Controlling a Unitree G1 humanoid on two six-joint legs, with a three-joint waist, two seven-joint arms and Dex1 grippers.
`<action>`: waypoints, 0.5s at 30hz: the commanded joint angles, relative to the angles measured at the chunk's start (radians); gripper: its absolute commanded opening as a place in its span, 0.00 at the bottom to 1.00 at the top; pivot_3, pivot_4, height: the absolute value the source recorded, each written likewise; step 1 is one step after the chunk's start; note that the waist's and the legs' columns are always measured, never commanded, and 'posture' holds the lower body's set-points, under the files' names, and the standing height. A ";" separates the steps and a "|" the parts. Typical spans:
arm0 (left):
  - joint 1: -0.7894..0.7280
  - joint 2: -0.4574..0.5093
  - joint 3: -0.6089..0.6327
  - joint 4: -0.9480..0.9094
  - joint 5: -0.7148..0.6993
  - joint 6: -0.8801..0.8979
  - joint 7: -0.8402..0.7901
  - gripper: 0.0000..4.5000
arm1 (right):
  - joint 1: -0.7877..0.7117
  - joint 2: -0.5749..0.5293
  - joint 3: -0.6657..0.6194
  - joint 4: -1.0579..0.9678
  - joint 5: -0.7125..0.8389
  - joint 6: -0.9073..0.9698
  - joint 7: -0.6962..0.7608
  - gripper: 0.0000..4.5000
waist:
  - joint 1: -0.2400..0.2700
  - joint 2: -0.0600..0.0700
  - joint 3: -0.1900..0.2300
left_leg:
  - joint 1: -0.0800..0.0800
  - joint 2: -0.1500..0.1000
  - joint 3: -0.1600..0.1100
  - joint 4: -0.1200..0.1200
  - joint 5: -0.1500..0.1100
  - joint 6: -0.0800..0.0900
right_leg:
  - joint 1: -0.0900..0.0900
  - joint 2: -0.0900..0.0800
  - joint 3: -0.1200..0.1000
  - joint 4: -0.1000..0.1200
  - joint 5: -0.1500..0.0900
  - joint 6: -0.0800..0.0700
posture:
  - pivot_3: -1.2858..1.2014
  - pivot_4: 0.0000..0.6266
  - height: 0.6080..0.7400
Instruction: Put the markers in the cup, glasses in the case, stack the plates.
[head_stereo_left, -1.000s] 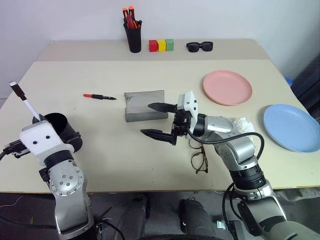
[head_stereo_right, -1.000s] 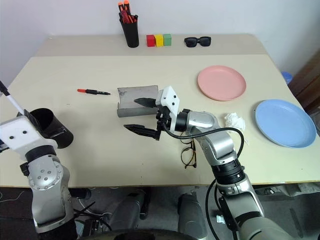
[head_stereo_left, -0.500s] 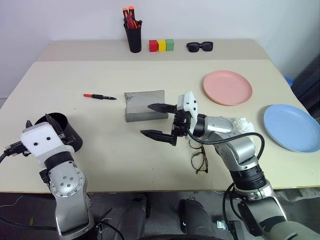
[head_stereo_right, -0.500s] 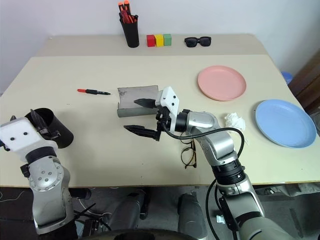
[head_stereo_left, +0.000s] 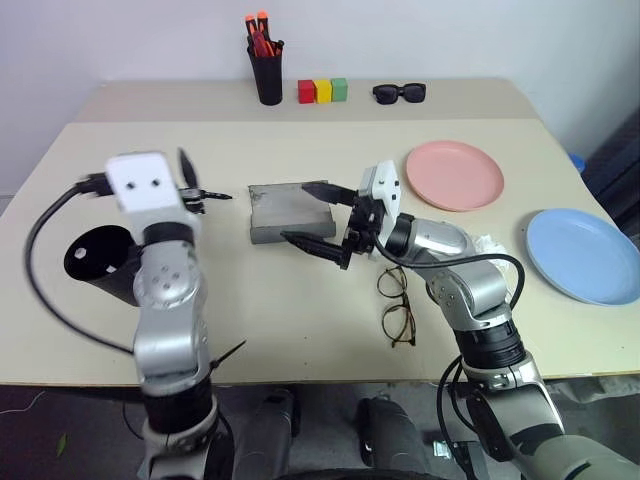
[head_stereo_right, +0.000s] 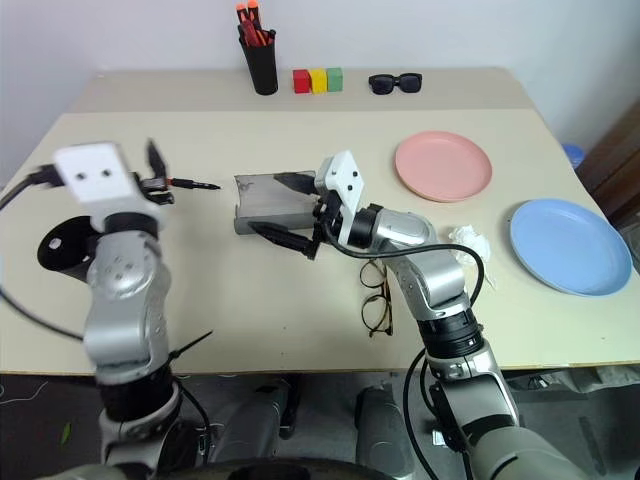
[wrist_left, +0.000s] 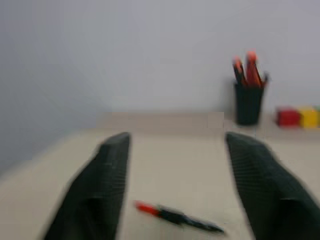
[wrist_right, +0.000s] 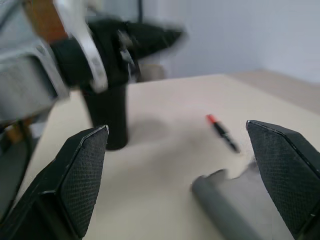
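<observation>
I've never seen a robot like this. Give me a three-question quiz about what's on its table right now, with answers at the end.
1. True or false: the pink plate is stacked on the blue plate.
2. What lies nearest in front of the left tool? A) sunglasses B) the marker with the red cap C) eyeglasses
3. Fill in: the eyeglasses lie on the table, not in the grey ____.

Key: 1 false, they lie apart. 2 B. 3 case. The right tool is open above the case; the left tool is open and empty.
</observation>
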 joint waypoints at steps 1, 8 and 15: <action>-0.156 -0.048 0.086 0.131 -0.018 0.134 0.095 0.99 | -0.021 0.009 -0.016 -0.005 0.003 -0.030 -0.010 1.00 | -0.002 0.000 0.000 | 0.000 0.000 0.000 0.000 0.000 0.000 | 0.000 0.000 0.000 0.000 0.000 0.000 | 0.52 0.24 1.00; -0.510 -0.050 0.320 0.662 -0.084 0.166 0.312 0.99 | -0.010 0.014 -0.004 -0.008 -0.004 -0.040 -0.022 1.00 | -0.002 -0.002 0.002 | 0.000 0.000 -0.001 0.001 0.000 0.000 | 0.001 0.001 -0.001 0.000 0.000 0.001 | 0.52 0.24 1.00; -0.769 0.084 0.490 1.327 -0.236 -0.090 0.452 0.99 | 0.008 0.008 -0.002 -0.029 -0.009 -0.039 -0.035 1.00 | -0.001 -0.004 0.003 | 0.000 0.000 -0.001 0.000 0.001 -0.002 | -0.001 0.001 -0.001 0.002 0.000 0.001 | 0.52 0.24 1.00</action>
